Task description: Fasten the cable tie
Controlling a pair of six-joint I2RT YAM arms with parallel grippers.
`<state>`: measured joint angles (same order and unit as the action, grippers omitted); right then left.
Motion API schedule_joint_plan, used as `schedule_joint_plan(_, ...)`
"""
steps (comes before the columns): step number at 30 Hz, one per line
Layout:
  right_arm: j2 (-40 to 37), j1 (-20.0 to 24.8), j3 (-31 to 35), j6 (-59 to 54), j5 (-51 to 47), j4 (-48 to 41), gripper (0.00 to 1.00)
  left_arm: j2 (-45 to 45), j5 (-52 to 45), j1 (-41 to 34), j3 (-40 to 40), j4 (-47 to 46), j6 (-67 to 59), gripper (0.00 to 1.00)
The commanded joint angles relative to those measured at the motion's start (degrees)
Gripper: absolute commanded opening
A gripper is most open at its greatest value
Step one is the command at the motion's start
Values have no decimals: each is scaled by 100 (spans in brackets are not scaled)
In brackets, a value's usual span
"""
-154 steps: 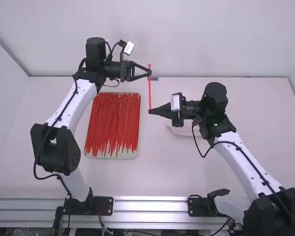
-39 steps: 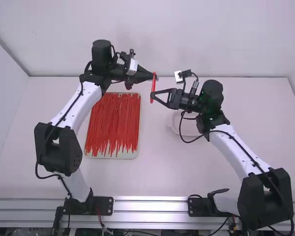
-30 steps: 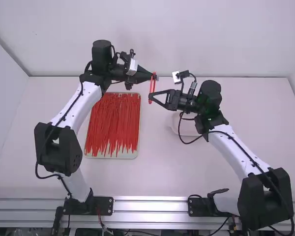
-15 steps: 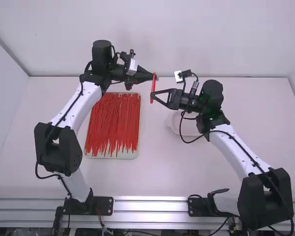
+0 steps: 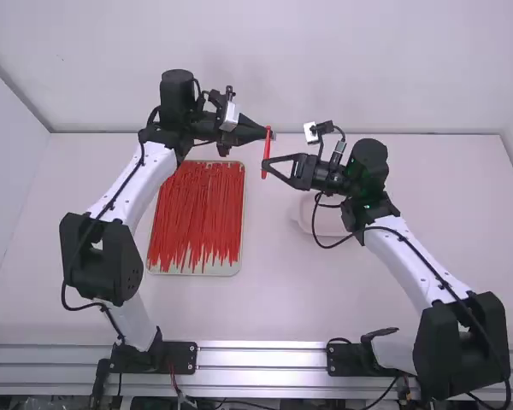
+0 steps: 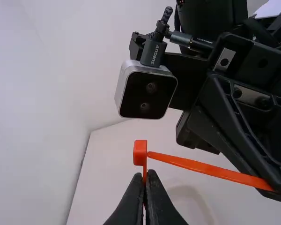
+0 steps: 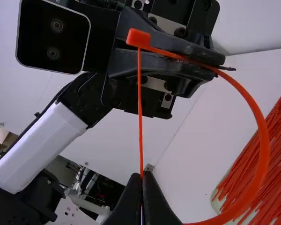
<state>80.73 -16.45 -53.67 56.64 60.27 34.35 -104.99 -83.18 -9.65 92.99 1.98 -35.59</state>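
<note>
Both ends of the red cable tie [image 5: 265, 154] are being pinched aloft near the surface's [image 5: 265, 299] far edge. Your left gripper [image 6: 144, 174] is clamping beside the head [image 6: 140, 152], and your right gripper [image 7: 141, 176] is aiming the tail [image 7: 139, 117] lengthwise at it.

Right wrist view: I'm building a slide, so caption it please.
Left tool and right tool, both shut, hold one red cable tie bowed into a loop.

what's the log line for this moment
left gripper: shut on cable tie near head | right gripper: shut on strap | tie looped, off table
</note>
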Motion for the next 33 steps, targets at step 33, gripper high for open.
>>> schedule_joint_plan(33,-15,79,-144,302,-337,297,0,94,-343,-122,-57,-608,-494,2)
